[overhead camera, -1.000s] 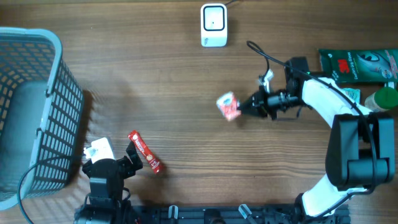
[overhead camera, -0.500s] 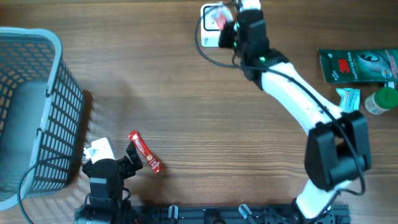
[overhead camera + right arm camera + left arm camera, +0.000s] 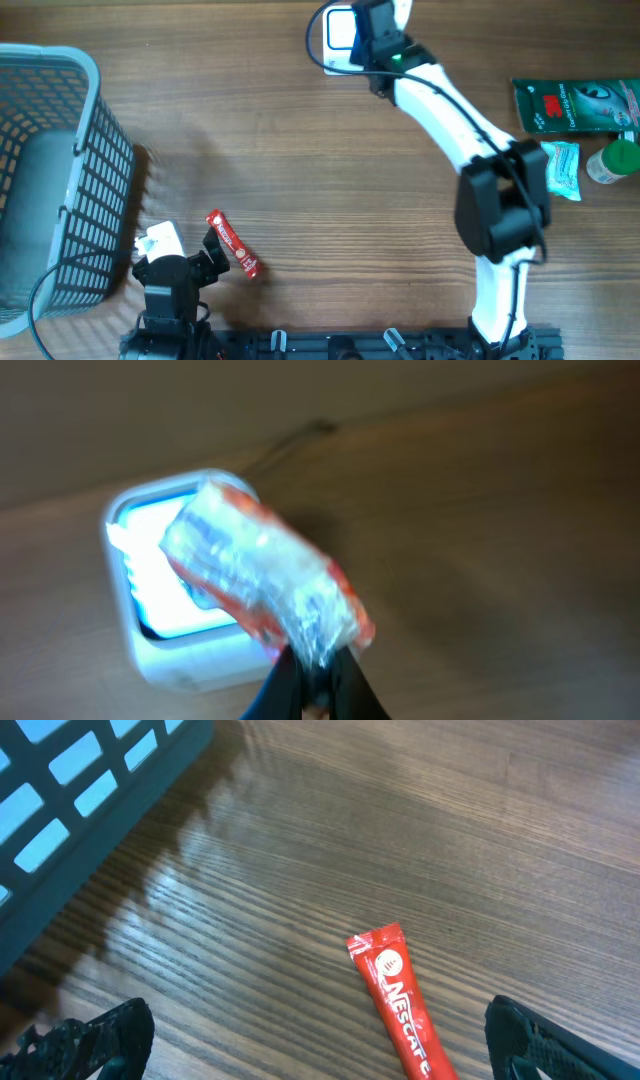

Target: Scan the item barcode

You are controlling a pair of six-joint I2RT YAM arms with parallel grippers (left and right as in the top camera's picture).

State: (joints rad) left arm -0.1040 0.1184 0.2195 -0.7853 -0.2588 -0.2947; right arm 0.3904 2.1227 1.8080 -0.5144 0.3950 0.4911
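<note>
- Wooden counter fills the overhead view.
- Grey slatted basket at 9 o'clock, up against the left edge.
- Right arm stretched from 5 o'clock up to 12 o'clock.
- Green pouch lying flat at 3 o'clock, with a small teal sachet just below it.
- White scanner at 12 o'clock, window lit pale blue.
- Red Nescafé stick at 7 o'clock, lying flat just right of the left gripper's fingers but touching neither.
- Left gripper low at 7 o'clock, jaws spread wide, nothing in them.
- Right gripper pinched tight on one end of a clear-wrapped orange-red packet.
- The packet hangs over the scanner's window. The wrist view is blurred, so contact with it can't be judged.
</note>
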